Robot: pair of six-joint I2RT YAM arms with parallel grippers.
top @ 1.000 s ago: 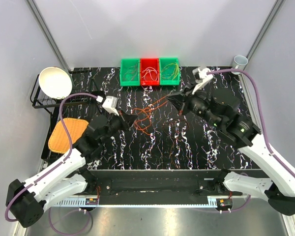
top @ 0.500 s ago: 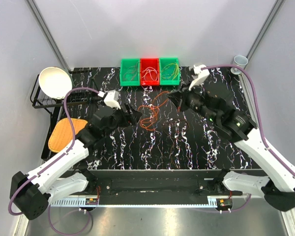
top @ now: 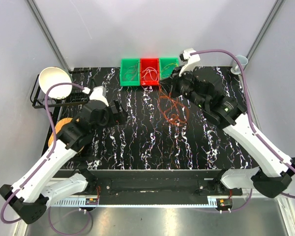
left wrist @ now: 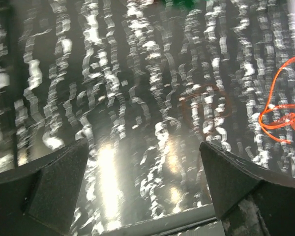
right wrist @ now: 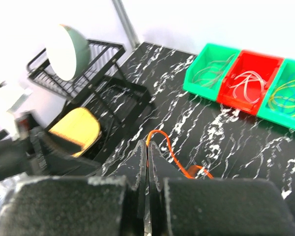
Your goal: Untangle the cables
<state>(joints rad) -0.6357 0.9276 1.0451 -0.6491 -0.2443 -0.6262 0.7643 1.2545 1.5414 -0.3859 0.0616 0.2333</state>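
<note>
A tangle of thin orange and red cables (top: 173,109) hangs above the black marble table (top: 137,142), trailing from my right gripper (top: 165,84) just in front of the bins. In the right wrist view that gripper (right wrist: 147,143) is shut on an orange cable (right wrist: 173,153) that loops up from between its tips. My left gripper (top: 122,112) is open and empty, well left of the tangle. In its wrist view the left gripper (left wrist: 143,147) hangs over bare table, with orange cable (left wrist: 280,118) at the right edge. More cables lie sorted in the bins.
Three bins stand at the back: green (top: 130,72), red (top: 149,72) and green (top: 168,66), the last partly behind my right arm. A black rack (top: 42,98) holding a white bowl (top: 55,81) is at the left, an orange pad (top: 64,129) below it. A cup (top: 240,62) is at the back right.
The left gripper opened, let go of the cables and drew back left. The right gripper carried the orange tangle back, toward the bins.
</note>
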